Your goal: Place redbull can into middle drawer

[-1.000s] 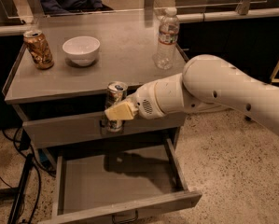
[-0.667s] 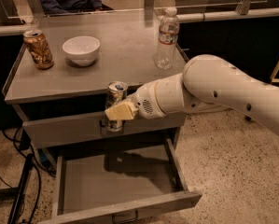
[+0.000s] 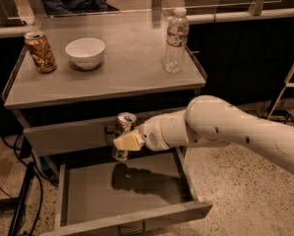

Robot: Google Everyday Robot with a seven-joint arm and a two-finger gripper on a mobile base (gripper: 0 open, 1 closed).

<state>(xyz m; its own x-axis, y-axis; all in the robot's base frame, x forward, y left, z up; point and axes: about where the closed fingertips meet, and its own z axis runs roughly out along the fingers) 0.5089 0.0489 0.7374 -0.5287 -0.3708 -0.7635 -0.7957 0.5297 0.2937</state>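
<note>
The redbull can (image 3: pixel 123 127) is a slim silver can held upright in front of the closed upper drawer, above the back of the open middle drawer (image 3: pixel 122 193). My gripper (image 3: pixel 127 140) is shut on the can from the right side, its cream finger across the can's lower half. The can's shadow falls on the drawer floor. The middle drawer is pulled out, a wide grey tray with a dark loop handle (image 3: pixel 132 227) at its front edge.
On the cabinet top (image 3: pixel 132 68) stand a brown-gold can (image 3: pixel 40 51) at the left, a white bowl (image 3: pixel 85 52) and a clear water bottle (image 3: pixel 175 40) at the right. A person sits behind the table. Cables lie on the floor at left.
The can and gripper have dropped a little lower toward the open drawer; otherwise nothing has moved.
</note>
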